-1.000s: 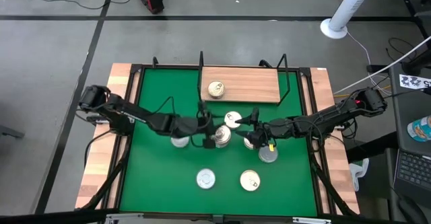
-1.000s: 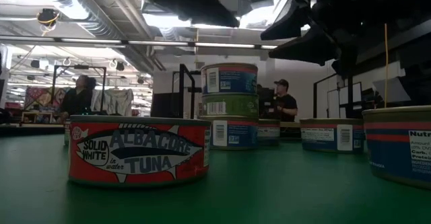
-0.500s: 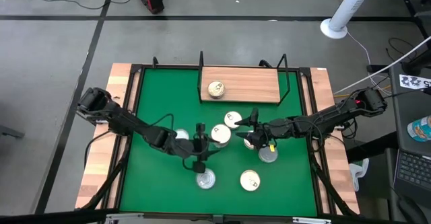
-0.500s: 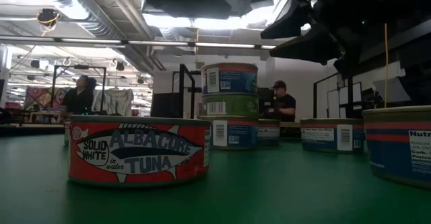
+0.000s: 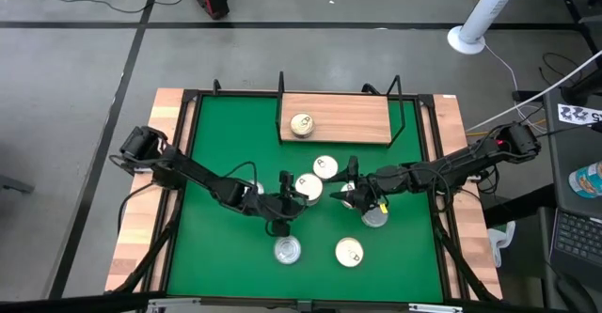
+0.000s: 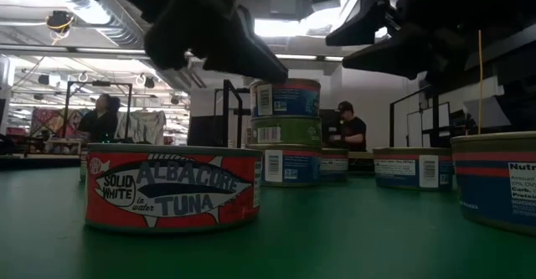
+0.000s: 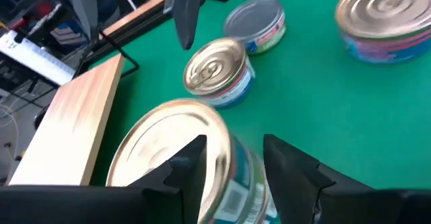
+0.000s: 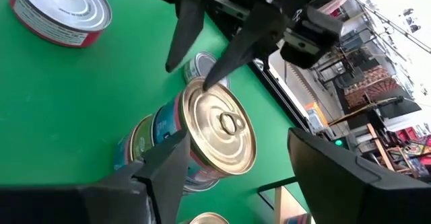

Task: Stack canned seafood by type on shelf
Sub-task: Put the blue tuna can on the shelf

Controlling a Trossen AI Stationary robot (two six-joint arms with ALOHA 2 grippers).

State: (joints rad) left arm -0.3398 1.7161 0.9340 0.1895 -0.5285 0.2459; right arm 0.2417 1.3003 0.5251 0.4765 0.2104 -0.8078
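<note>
Canned seafood [image 5: 308, 188] stacked mid-table between left jaws [image 5: 285, 193] and right jaws [image 5: 350, 183].

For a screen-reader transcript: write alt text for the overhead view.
Seen from above, two dark arms reach over a green table, the left claw and right claw flanking a stack of cans at its centre. Other round tins lie nearby; one gold-topped can sits on the wooden shelf at the far edge.

Left gripper [image 5: 284, 192] swung from the stacked cans [image 5: 308, 187] toward the front silver can [image 5: 287, 250], then lowered beside the stack.
</note>
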